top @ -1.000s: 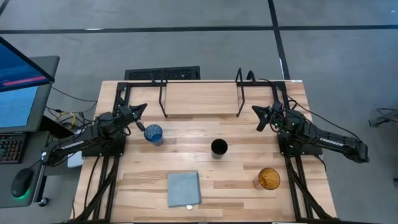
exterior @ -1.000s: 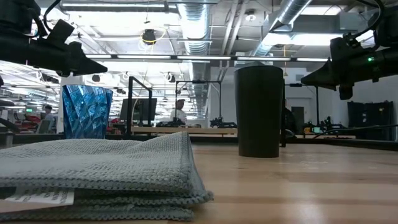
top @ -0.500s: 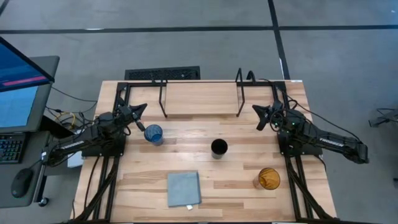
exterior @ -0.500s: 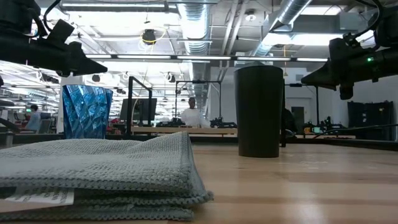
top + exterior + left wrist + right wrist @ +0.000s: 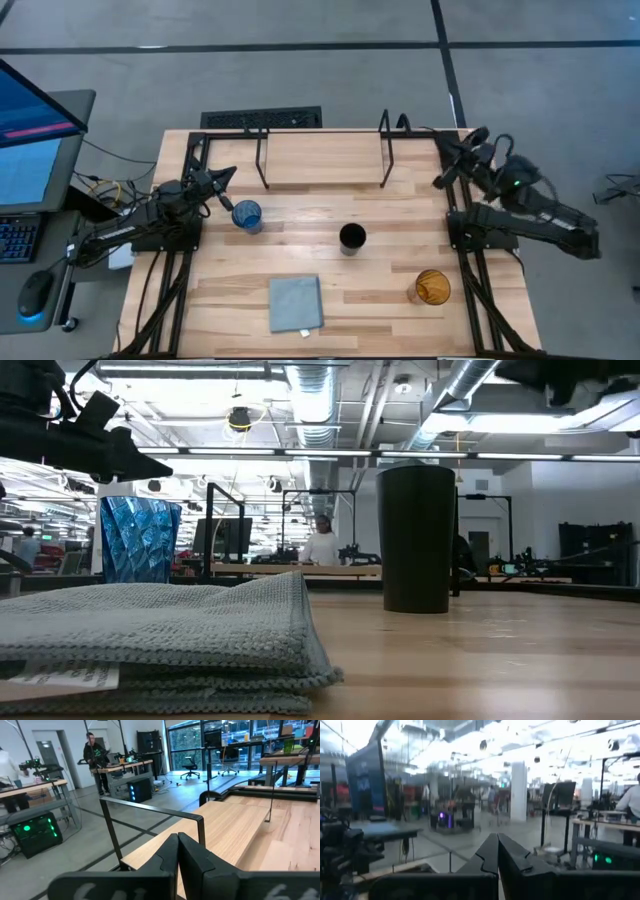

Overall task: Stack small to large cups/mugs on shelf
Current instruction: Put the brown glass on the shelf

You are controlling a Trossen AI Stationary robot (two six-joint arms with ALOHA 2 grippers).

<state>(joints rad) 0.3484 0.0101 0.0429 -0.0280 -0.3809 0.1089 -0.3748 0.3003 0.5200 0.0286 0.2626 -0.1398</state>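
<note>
The translucent blue cup [image 5: 246, 216] stands upright on the table's left part and also shows in the low view [image 5: 140, 540]. The black cup [image 5: 352, 238] stands upright mid-table [image 5: 417, 538]. The amber cup [image 5: 432, 288] stands upright near the front right. The shelf [image 5: 322, 158] is a narrow wood board on black legs at the far middle. My left gripper [image 5: 229, 174] is shut and empty [image 5: 177, 840], just left of and beyond the blue cup. My right gripper [image 5: 439, 182] is shut and empty [image 5: 497, 840], raised at the shelf's right end.
A folded grey-blue cloth [image 5: 296, 303] lies flat near the table's front edge and fills the low view's near left [image 5: 160, 630]. Black frame bars [image 5: 200, 150] run along the table's far corners. People stand in the room beyond the table.
My right arm has lifted and drawn back toward the table's right edge. Its gripper has gone up to the low view's top edge. The cups and the cloth have stayed where they were.
</note>
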